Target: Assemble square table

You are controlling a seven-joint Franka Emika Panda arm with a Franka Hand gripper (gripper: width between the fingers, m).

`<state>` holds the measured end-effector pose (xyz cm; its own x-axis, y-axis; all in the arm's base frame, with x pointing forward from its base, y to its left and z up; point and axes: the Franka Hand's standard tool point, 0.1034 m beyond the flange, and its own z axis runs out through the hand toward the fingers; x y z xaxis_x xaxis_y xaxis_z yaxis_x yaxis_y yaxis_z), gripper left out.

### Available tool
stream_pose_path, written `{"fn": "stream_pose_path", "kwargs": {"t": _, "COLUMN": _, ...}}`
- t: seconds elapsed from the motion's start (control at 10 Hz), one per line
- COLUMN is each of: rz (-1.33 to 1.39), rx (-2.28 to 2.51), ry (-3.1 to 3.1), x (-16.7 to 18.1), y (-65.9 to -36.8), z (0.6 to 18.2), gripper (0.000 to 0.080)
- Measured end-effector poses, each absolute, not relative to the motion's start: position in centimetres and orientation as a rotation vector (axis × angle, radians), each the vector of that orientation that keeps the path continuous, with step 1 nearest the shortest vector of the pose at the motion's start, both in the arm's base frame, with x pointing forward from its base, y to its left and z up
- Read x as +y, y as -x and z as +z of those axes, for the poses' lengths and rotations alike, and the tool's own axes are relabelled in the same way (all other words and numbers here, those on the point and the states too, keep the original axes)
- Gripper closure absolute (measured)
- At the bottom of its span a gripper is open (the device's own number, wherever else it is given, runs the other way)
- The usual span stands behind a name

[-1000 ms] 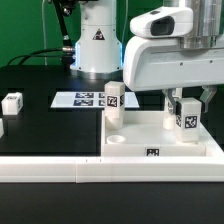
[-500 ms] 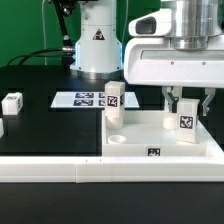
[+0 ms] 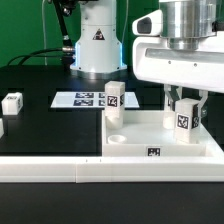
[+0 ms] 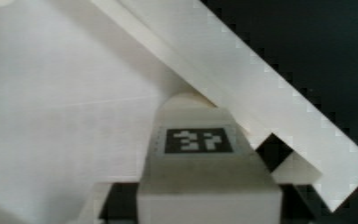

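The white square tabletop (image 3: 150,128) lies at the exterior view's right, with a tag on its near side. One tagged white leg (image 3: 114,99) stands upright at its far left corner, and a round socket (image 3: 116,139) at the near left corner is open. My gripper (image 3: 187,112) is shut on a second tagged leg (image 3: 186,122), upright at the tabletop's right side. In the wrist view this leg (image 4: 202,150) sits between my black fingers (image 4: 126,200), over the tabletop (image 4: 69,100) beside its raised rim (image 4: 247,70).
A loose leg (image 3: 11,103) lies at the exterior view's left, and another part shows at the left edge (image 3: 1,127). The marker board (image 3: 80,99) lies behind the tabletop. The long white border wall (image 3: 60,172) runs along the front. The robot base (image 3: 95,45) stands behind.
My hand has turned about its vertical axis above the held leg. The leg stays at the same spot on the tabletop. Nothing else has moved.
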<state>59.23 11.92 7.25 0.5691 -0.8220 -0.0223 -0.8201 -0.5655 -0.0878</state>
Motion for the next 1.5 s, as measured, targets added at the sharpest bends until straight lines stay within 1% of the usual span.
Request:
{"fn": "stream_pose_path", "kwargs": {"t": 0.4, "rz": 0.002, "rx": 1.764, "ry": 2.478, "x": 11.83, "y": -59.29, "z": 7.23, "gripper": 0.0508}}
{"fn": "stream_pose_path", "kwargs": {"t": 0.6, "rz": -0.012, "rx": 1.798, "ry": 2.446, "x": 11.94, "y": -59.34, "z": 7.23, "gripper": 0.0508}}
{"fn": "stream_pose_path", "kwargs": {"t": 0.7, "rz": -0.014, "rx": 1.769, "ry": 2.467, "x": 11.93, "y": -59.34, "z": 7.23, "gripper": 0.0491}}
{"fn": "stream_pose_path", "kwargs": {"t": 0.8, "rz": -0.014, "rx": 1.727, "ry": 2.497, "x": 12.03, "y": -59.32, "z": 7.22, "gripper": 0.0491}}
{"fn": "stream_pose_path", "kwargs": {"t": 0.9, "rz": -0.015, "rx": 1.695, "ry": 2.519, "x": 12.15, "y": -59.33, "z": 7.26, "gripper": 0.0305}}
{"fn": "stream_pose_path", "kwargs": {"t": 1.0, "rz": -0.005, "rx": 1.651, "ry": 2.554, "x": 12.25, "y": -59.25, "z": 7.27, "gripper": 0.02}}
{"fn": "stream_pose_path", "kwargs": {"t": 1.1, "rz": -0.015, "rx": 1.48, "ry": 2.66, "x": 12.25, "y": -59.29, "z": 7.26, "gripper": 0.0165}}
{"fn": "stream_pose_path", "kwargs": {"t": 1.5, "rz": -0.038, "rx": 0.957, "ry": 2.896, "x": 12.05, "y": -59.29, "z": 7.0, "gripper": 0.0151}}
